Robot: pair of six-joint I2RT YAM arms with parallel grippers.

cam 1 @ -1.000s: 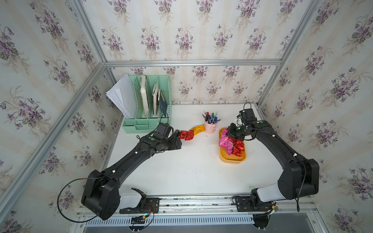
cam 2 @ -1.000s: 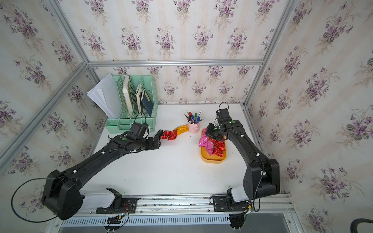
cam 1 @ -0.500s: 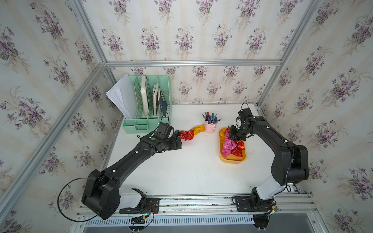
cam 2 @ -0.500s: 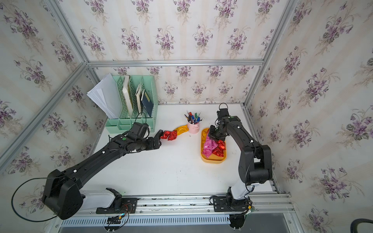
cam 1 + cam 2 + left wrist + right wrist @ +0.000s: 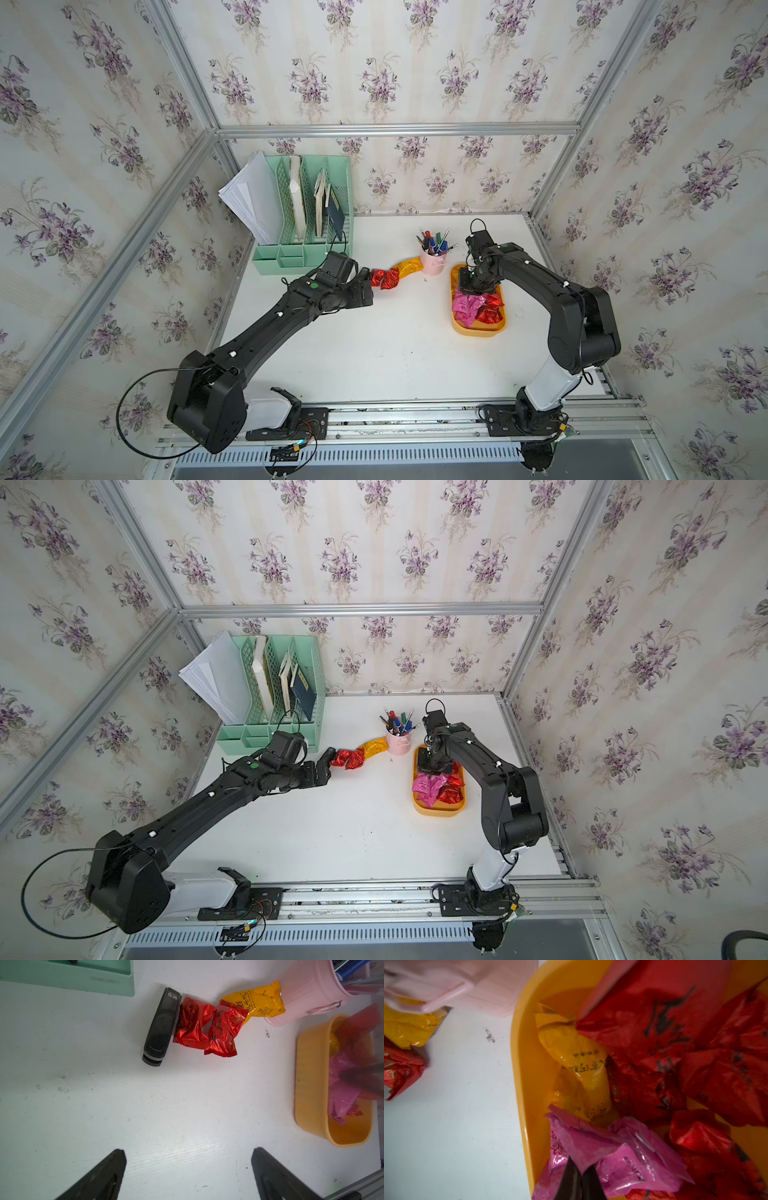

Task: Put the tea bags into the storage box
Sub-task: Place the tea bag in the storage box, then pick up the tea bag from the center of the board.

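Note:
The yellow-orange storage box (image 5: pixel 478 331) (image 5: pixel 436 812) sits right of centre, holding several red, pink and yellow tea bags (image 5: pixel 467 305). My right gripper (image 5: pixel 471 286) (image 5: pixel 581 1167) hangs low over the box's far end, shut on the edge of a pink tea bag (image 5: pixel 591 1147). Two red tea bags (image 5: pixel 192 1022) (image 5: pixel 223 1032) and a yellow one (image 5: pixel 257 1001) lie on the table beside a black stapler (image 5: pixel 161 1028). My left gripper (image 5: pixel 361 286) (image 5: pixel 188 1155) is open and empty, just short of the stapler.
A pink pen cup (image 5: pixel 433 264) stands between the loose bags and the box, touching the yellow bag. The mint-green file organiser (image 5: pixel 303 253) stands at the back left, close behind my left wrist. Walls enclose the table on three sides.
The right arm has folded back and its gripper has come down over the box's far end, still shut on the pink bag. The left arm has not moved.

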